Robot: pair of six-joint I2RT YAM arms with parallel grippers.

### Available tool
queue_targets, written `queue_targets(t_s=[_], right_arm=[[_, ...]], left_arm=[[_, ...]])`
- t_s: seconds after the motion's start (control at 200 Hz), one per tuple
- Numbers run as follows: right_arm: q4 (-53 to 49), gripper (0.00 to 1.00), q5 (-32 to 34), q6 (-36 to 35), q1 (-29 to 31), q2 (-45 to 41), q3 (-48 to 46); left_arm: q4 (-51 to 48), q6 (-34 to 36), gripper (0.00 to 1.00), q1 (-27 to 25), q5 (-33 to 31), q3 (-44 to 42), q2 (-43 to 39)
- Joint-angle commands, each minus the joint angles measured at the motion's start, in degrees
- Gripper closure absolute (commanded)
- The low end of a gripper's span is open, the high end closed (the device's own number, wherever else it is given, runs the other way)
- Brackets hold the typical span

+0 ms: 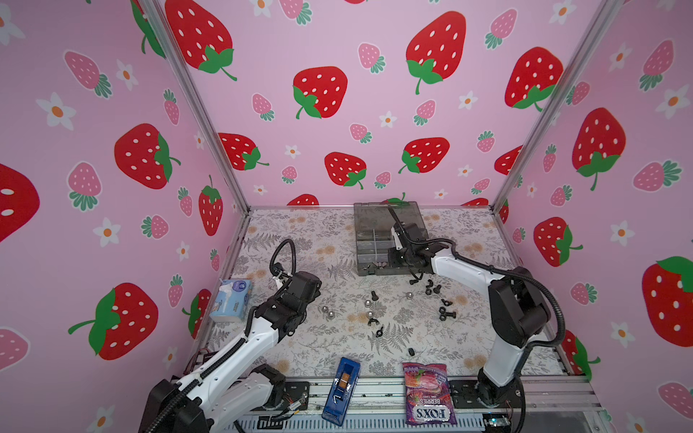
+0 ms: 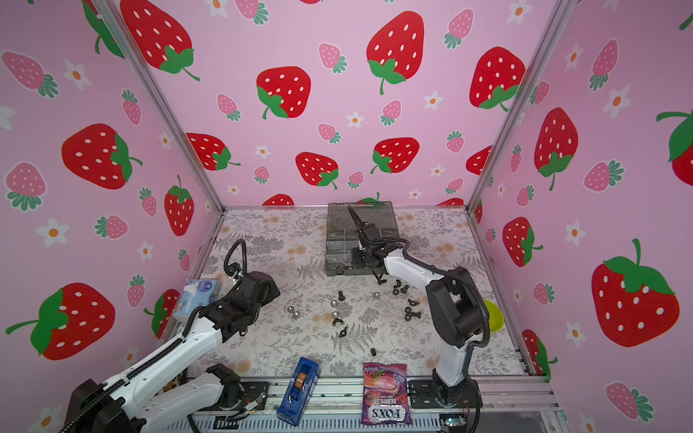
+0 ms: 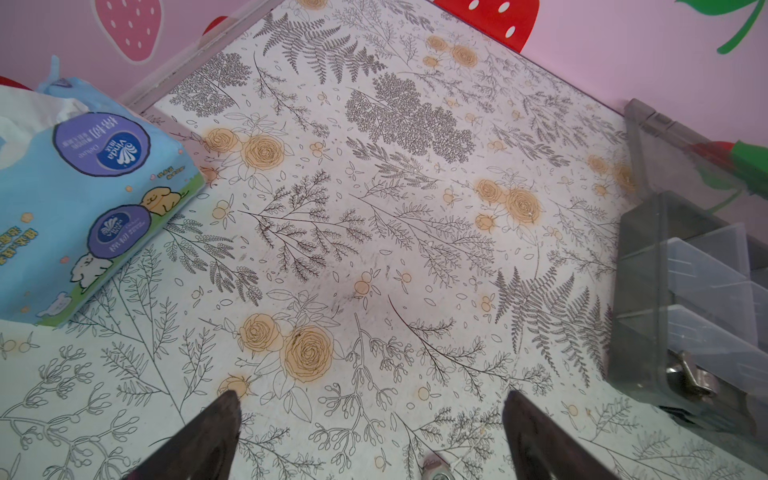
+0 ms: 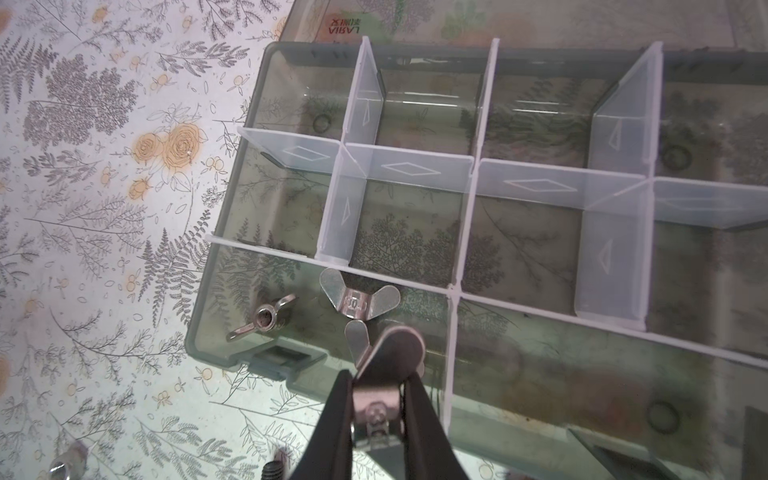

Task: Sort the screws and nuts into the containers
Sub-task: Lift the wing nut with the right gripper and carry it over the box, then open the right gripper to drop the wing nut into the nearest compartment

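Three silver wing nuts [image 4: 359,297] lie in a corner cell of the grey organiser box [image 4: 224,249]. In both top views this cell is at the front left end of the box. One more silver wing nut [image 4: 392,351] is pinched between the thin black fingers [image 4: 334,415] of the right gripper [image 4: 376,388], which are pulled in close on it. This nut hangs right by the front side of that same cell, and I cannot tell if it touches the box. The lid [image 1: 386,213] of the box is open toward the back wall. The left gripper [image 3: 372,419] is spread wide and holds nothing. It hovers over a bare bit of the flowery table [image 3: 374,208], between the tissue pack [image 3: 83,187] and the box. Many small parts lie loose on the table in front of the box, some of them close to the left gripper: shiny round dome nuts [image 1: 369,302], black screws [image 1: 374,295] and black wing nuts [image 1: 380,333]. A blue box [image 1: 341,390] and a purple candy bag [image 1: 429,393] sit at the near edge of the table, between the two arms.
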Motion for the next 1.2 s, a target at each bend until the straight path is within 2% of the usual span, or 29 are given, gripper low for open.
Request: queue_targets(t_s=[0.0,0.235,0.38,0.605,0.76,0.86,1.195], right_arm=[[-0.96,0.99,0.99,-3.57,1.22,2.29,3.33],[-1.95,0.98,2.11,-4.69,2.01,6.2,5.5],[-2.05,0.93,2.95,-4.69,2.15,7.24,5.9],[-3.18,0.81,6.19,-4.49,2.14,8.06,5.9],[-3.01,0.66,6.36,-4.34,2.21,7.31,5.37],[-3.01,0.62,6.35,-4.33,2.41,6.55,5.37],[-2.86,0.61,6.86,-2.61,3.55,1.85,4.52]], left_arm=[[0.35,-0.49,0.01,0.36,-1.39,0.26,-0.33],[-0.96,0.46,0.01,0.39,-1.03,1.4,1.04],[-1.52,0.68,0.01,0.4,-0.94,2.02,1.77],[-1.76,0.65,0.01,0.37,-0.76,2.11,1.93],[-2.6,0.25,0.01,0.37,-0.93,2.44,2.2],[-3.6,0.28,0.01,0.37,-1.12,3.07,2.68],[-3.97,0.67,0.01,0.4,-0.87,3.24,2.15]])
